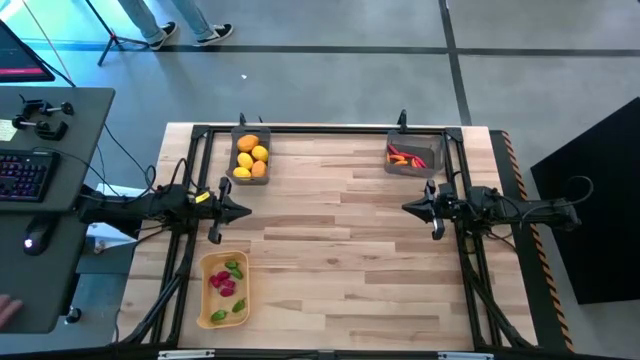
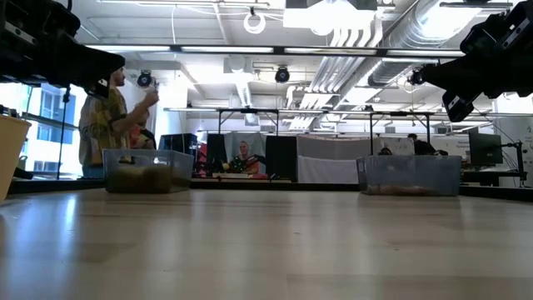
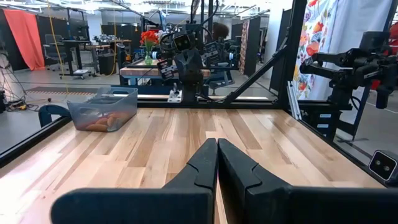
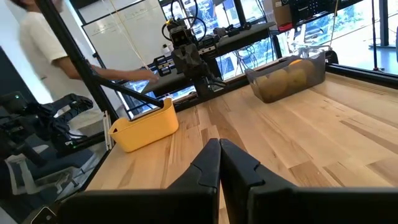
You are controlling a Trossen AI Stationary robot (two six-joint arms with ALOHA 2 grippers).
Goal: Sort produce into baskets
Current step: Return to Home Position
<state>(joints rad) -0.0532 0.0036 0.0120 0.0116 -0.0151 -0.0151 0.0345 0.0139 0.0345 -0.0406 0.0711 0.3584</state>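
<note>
Your left gripper (image 1: 246, 211) and right gripper (image 1: 406, 206) hover closed and empty, with fruit (image 1: 250, 160) in the left bin (image 1: 251, 131), chillies (image 1: 403, 156) in the right bin (image 1: 431, 148), green and magenta pieces (image 1: 226, 284) in the tray (image 1: 204, 292).

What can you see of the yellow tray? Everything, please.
The yellow tray is a tan-yellow, plastic-looking oblong with rounded corners and low walls. It lies flat on the wooden table, at its lower-left corner in the high view. It holds magenta pieces and green pieces. Left hand and right hand, both shut, hang clear of it.
</note>
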